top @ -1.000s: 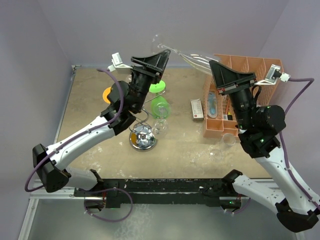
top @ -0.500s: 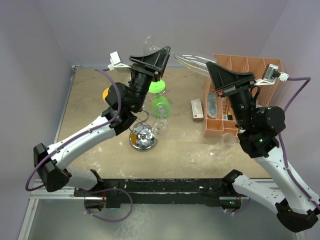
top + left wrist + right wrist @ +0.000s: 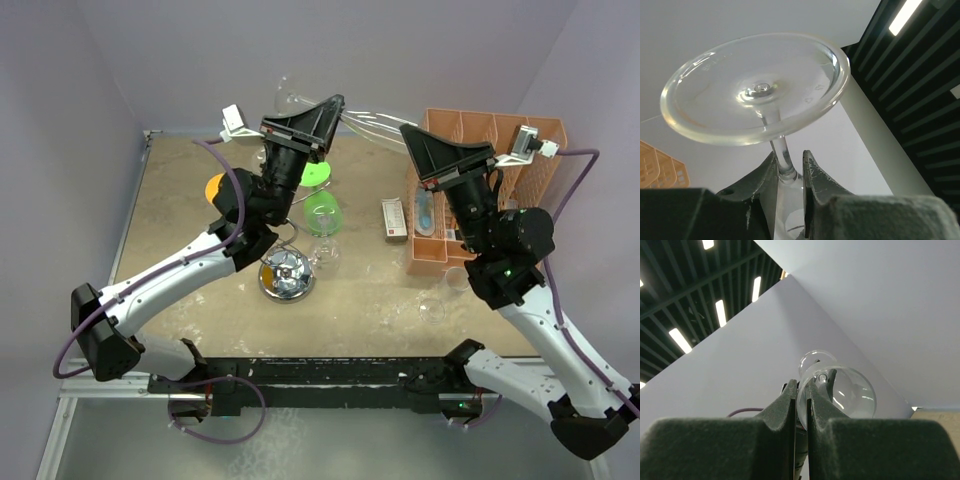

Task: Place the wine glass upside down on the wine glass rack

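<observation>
A clear wine glass (image 3: 372, 125) hangs high in the air on its side between both arms, its foot (image 3: 290, 97) pointing left. My left gripper (image 3: 335, 105) is shut on it where the stem meets the bowl. In the left wrist view the stem (image 3: 781, 155) stands between the fingers of the left gripper (image 3: 790, 156), with the round foot (image 3: 757, 90) above. My right gripper (image 3: 405, 130) pinches the bowl's rim. In the right wrist view the wine glass (image 3: 840, 390) has its wall between the shut jaws of the right gripper (image 3: 801, 385). The chrome wine glass rack (image 3: 287, 272) stands below.
A green glass (image 3: 321, 212) hangs upside down on the rack, a clear one (image 3: 320, 252) beside it. An orange mesh organiser (image 3: 480, 190) stands at the right, a white box (image 3: 394, 220) next to it. Two clear glasses (image 3: 432, 308) stand near the right arm. An orange object (image 3: 214, 187) lies far left.
The glass and the right gripper have shifted left. The left gripper, open around the stem before, has closed on it. The right gripper has kept its grip on the rim.
</observation>
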Tool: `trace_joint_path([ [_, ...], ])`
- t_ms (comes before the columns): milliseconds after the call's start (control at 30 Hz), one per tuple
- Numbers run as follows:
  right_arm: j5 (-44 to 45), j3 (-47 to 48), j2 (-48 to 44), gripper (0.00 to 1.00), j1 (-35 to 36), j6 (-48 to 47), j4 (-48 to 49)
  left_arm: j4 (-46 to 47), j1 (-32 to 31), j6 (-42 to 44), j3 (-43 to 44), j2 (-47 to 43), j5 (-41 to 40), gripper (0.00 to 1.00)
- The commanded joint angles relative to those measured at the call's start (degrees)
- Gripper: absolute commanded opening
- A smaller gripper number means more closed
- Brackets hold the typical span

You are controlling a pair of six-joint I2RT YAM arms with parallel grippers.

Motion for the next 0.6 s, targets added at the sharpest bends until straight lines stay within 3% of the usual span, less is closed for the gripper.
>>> trace_joint_path([
  [0, -2.18, -0.29, -0.35, 0.06, 0.06, 2.13, 5.31, 4.29, -0.74, 0.62, 1.32, -1.01, 2.13, 0.00],
  [100, -1.50, -1.10, -1.15, 0.09, 0.02, 2.26, 5.07, 4.35, -0.77, 2.63, 1.18, -2.05, 1.50, 0.00],
  [167, -0.69, -1.35, -1.80, 0.17, 0.04, 2.23, 4.16, 4.21, -0.77, 3.76, 1.14, -2.59, 1.00, 0.00],
  [267, 0.50, -1.44, -2.97, 0.43, 0.00, 2.50, 1.99, 4.14, -0.79, 5.49, 1.36, -3.35, 0.91, 0.00],
  [367, 2.06, -1.90, -4.11, 0.58, 0.06, 2.98, 0.34, 3.16, -0.70, 7.87, 1.95, -4.08, 0.87, 0.00],
  [567, 4.05, -2.68, -6.44, 0.65, 0.06, 3.47, -3.80, -3.21, -0.70, 11.77, 3.28, -7.56, 0.07, 0.00],
])
